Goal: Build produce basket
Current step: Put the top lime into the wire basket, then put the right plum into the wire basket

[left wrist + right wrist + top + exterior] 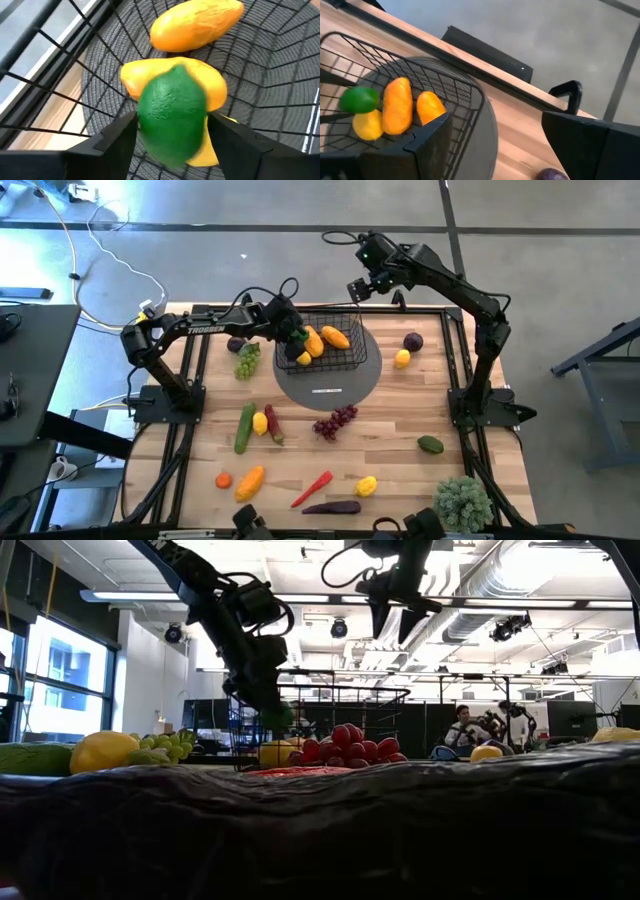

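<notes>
The black wire basket (322,345) stands on the grey round mat (345,380) at the table's far middle. In it lie two orange fruits (197,24) (313,342) and a yellow one (216,89). My left gripper (291,332) reaches down into the basket's left part, and a green lime (172,117), blurred, sits between its spread fingers above the basket's fruits. My right gripper (362,288) hangs open and holds nothing, high over the table's far edge, just beyond the basket (420,100). More produce lies loose on the table. My left gripper comes slanting down from the table's left, with one finger (117,137) on either side of the lime's middle (150,112). Whether the fingers touch the lime I cannot tell. In the right wrist view the lime (360,99) appears beside the yellow fruit.
Loose on the wood: green grapes (246,360), cucumber (245,427), purple grapes (335,420), lemon (402,358), a dark purple fruit (413,341), red chilli (312,488), eggplant (332,507). A bushy potted plant (462,502) stands at the near right corner.
</notes>
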Available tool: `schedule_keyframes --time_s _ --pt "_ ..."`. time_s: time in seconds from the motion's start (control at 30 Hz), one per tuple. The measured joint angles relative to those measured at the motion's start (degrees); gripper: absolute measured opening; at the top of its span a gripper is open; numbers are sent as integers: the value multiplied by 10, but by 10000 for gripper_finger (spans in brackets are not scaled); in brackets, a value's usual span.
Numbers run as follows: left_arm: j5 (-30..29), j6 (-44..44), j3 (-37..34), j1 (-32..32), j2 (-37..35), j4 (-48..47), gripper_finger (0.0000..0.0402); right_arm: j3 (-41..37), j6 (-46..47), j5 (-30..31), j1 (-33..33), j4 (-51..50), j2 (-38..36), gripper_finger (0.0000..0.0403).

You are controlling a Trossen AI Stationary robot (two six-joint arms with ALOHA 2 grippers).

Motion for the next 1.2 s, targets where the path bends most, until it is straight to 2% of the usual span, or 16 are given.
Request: schedule_keyframes --time_s 0.37,0.63,0.9,1.2 --pt "-14 0 47 0 0 -29 236 0 -12 65 0 -40 -5 288" --pt "-10 26 117 0 -1 -105 236 0 -33 115 -2 -98 -12 288" --pt "-21 59 148 3 -40 -138 237 -44 -8 139 -5 -152 -13 288" --pt "-38 75 148 32 -66 -150 237 -123 17 130 -5 -166 -33 288"
